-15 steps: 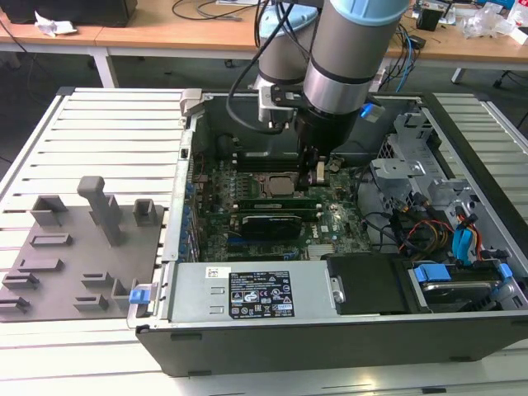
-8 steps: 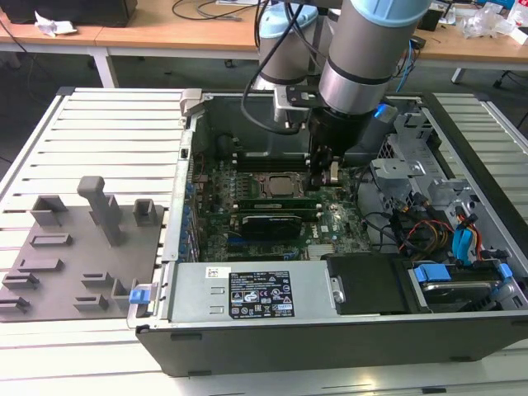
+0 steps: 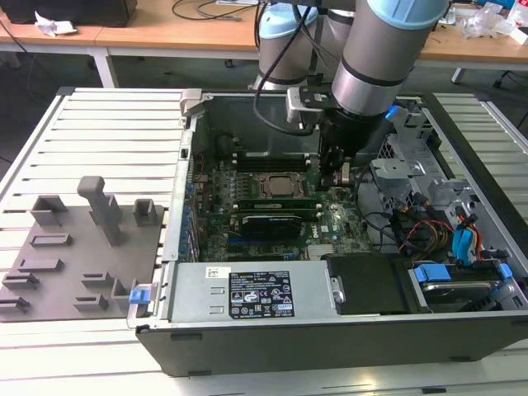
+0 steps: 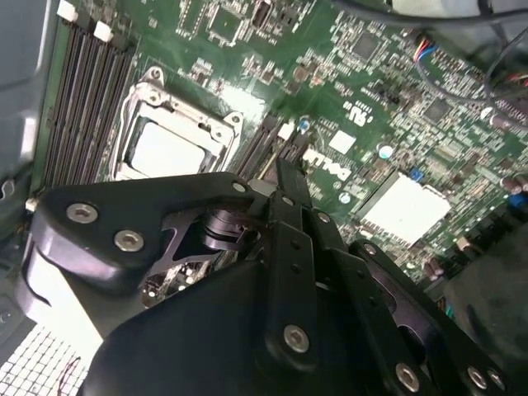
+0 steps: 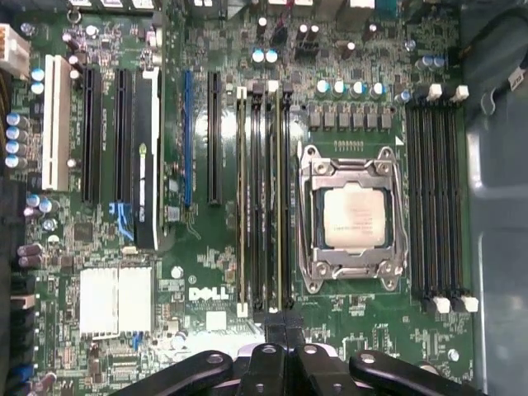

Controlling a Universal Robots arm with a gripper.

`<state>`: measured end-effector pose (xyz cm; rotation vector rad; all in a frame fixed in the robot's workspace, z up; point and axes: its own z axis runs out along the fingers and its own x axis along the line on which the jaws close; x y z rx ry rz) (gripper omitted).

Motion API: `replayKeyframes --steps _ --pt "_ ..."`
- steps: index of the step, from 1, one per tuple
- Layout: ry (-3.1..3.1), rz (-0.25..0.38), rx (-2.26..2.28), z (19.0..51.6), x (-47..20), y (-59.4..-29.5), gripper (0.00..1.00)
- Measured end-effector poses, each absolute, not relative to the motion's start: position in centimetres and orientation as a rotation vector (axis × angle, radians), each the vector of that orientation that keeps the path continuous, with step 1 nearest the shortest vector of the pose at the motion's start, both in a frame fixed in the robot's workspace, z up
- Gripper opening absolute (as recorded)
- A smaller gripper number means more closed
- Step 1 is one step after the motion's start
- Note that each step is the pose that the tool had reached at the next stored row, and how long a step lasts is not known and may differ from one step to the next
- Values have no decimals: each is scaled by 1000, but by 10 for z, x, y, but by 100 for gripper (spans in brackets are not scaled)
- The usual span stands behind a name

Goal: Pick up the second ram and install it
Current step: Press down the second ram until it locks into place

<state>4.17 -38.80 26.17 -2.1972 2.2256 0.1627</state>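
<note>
I hold the gripper (image 5: 285, 320) with fingers drawn narrow, gripping nothing visible, tips over the slot end. The second ram (image 5: 277, 206) appears seated upright, at 6 o'clock of the processor socket (image 3: 276, 183) in the exterior view, probably for pressing home.

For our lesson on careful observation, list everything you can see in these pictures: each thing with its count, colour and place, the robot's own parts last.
computer case: one, black and grey, open on the slatted table.
motherboard: one, green, inside the case.
processor: one, silver, in its socket.
second ram: one green stick, in the slots beside the socket, by the gripper tips.
holder blocks: one grey set, at the exterior view's left.
slatted table: one, pale.
arm: one, grey, over the case.
gripper: one, black, at the slot ends.
</note>
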Motion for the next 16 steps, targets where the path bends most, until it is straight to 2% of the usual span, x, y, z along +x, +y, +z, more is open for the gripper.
replayKeyframes --steps 16 --pt "2196 168 -2226 229 30 -383 11"
